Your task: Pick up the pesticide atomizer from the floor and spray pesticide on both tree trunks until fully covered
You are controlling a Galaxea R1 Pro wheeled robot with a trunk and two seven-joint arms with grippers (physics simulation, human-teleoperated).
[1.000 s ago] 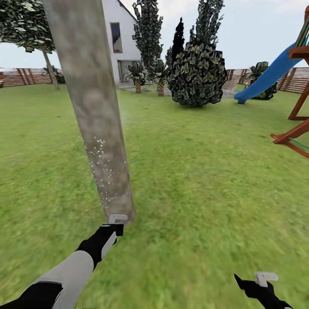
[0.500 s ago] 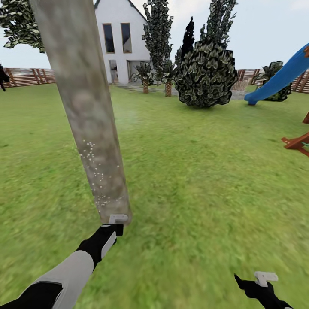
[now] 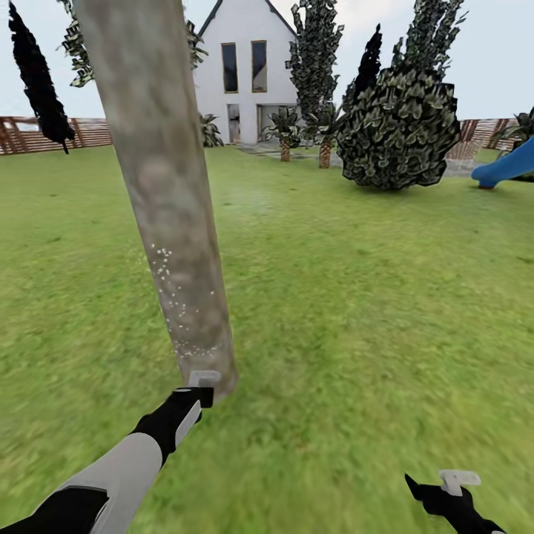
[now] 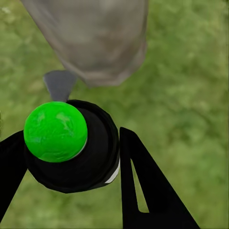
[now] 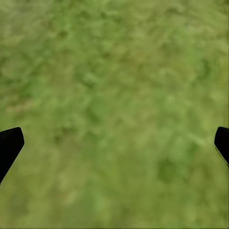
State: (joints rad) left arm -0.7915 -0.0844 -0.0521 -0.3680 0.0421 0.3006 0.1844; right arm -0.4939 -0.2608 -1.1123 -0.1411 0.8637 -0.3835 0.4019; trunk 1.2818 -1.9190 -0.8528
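The pesticide atomizer [image 4: 71, 145] sits clamped in the left gripper [image 4: 69, 157], jaws closed round its dark body, with a bright green round top facing the wrist camera and the grey nozzle aimed at the foot of the tree trunk [image 3: 167, 200] just beside it. In the head view that trunk runs from 11 o'clock down to about 7 o'clock, and white speckles of spray dot its lower stretch; most of the bark higher up looks bare, so I'd say this trunk is nowhere near covered. Compared with a second ago the whole background has slid right (the house [image 3: 245, 74] is more central, the blue slide [image 3: 508, 165] nearly off at 3 o'clock), so the robot is swinging round the trunk, probably to reach fresh bark. Right gripper [image 5: 114, 143] hangs over grass, jaws spread wide, holding nothing. No readable labels anywhere.
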